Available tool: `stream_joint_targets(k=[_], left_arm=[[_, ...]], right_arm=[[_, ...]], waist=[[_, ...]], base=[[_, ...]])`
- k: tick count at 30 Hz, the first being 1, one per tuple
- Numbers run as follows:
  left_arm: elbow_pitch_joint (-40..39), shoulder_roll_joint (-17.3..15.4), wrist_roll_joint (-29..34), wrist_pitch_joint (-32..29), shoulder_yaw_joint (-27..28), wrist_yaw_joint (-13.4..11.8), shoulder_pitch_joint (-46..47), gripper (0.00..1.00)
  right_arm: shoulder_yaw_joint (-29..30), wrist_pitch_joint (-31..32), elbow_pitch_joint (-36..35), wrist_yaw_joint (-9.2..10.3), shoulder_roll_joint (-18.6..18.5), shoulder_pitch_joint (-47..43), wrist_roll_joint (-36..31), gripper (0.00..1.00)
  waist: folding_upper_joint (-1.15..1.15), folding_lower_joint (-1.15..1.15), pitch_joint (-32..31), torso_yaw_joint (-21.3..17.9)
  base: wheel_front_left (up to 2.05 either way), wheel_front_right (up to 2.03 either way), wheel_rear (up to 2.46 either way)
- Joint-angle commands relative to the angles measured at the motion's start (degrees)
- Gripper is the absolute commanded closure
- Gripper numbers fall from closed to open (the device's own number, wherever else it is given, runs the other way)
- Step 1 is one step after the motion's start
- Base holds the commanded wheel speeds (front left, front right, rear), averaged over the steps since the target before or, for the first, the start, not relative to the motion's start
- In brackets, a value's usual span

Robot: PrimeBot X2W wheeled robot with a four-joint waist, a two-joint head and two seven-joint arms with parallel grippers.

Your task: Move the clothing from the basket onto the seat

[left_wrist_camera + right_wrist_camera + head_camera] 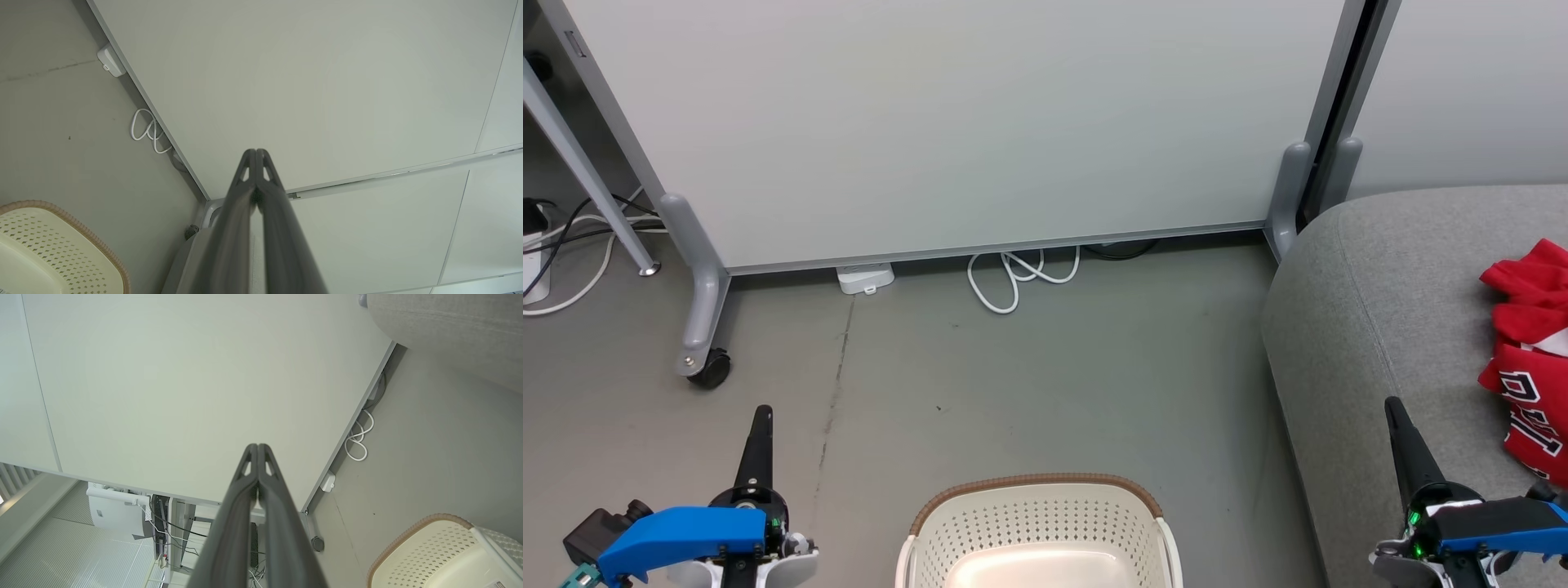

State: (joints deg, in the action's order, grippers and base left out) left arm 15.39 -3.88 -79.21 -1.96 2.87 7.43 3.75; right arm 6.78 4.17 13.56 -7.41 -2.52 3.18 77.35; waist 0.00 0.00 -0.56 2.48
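basket (1037,523) at bottom ctr of frame. l gripper (758,429) lower left, r gripper (1401,429) lower right, both clenched, fingers touching. red clothing (1531,359) lies on seat (1380,310), right edge.

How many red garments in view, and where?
2, it seems: a plain red garment and a lettered garment beside it, bunched on the seat at the head view's right edge. The basket shows none inside; some may be cropped.
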Motion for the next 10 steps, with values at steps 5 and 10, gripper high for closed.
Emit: stream_joint_targets(k=[5, 10], left_arm=[[-0.6, 0.0, -2.7, -0.9, 0.8, 0.1, 1.6, 1.00], [-0.8, 0.1, -4.7, -1.5, 1.2, 0.1, 1.7, 1.00]], right_arm=[[-0.1, 0.6, -0.1, -0.12, -0.5, 1.6, 3.0, 1.00], [-0.1, 0.9, 0.0, -0.13, -0.5, 1.9, 5.2, 1.00]], waist=[[0.00, 0.00, 0.1, -0.4], [0.00, 0.00, 0.2, -0.7]], base=[[0.00, 0.00, 0.00], [0.00, 0.00, 0.00]])
